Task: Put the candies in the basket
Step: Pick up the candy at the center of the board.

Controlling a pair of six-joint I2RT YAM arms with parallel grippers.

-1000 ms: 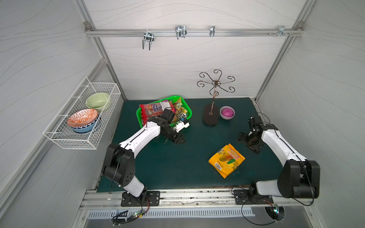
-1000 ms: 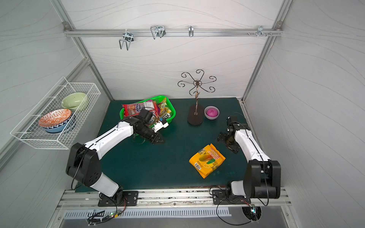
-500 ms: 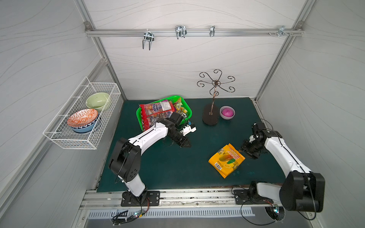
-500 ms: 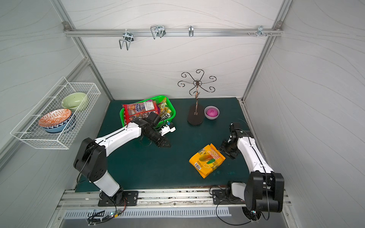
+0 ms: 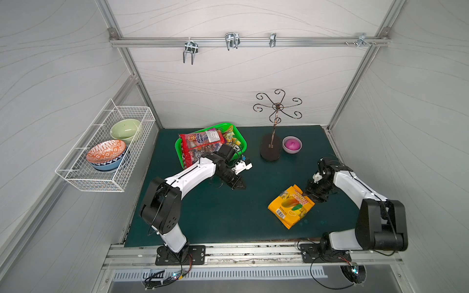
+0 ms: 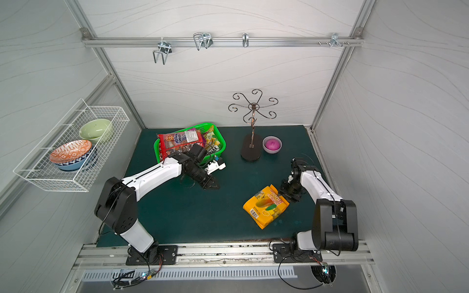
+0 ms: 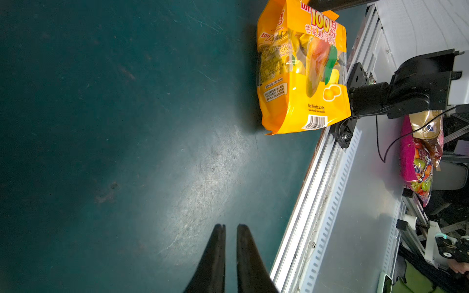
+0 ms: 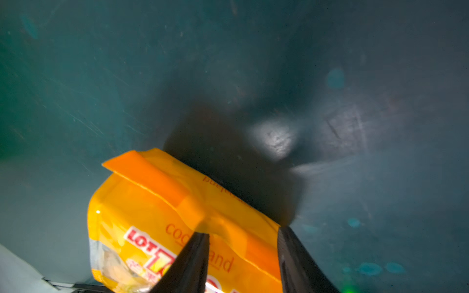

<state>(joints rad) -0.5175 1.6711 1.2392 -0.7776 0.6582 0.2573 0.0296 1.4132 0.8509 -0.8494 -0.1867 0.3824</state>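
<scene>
The yellow-orange candy bag lies on the green mat at the front right. My right gripper is closing on its sealed top edge. In the right wrist view the bag buckles between the two fingers of the gripper. The green basket stands at the back left with a large red candy bag and smaller candy bags in it. My left gripper is shut and empty, low over bare mat in front of the basket.
A dark jewellery stand and a pink bowl stand at the back right. A white wire basket with bowls hangs on the left wall. A metal rail runs along the mat's front edge.
The right gripper moved forward and left to the yellow-orange bag and is closing on its top edge. The left arm swung away from the basket toward the middle of the mat.
</scene>
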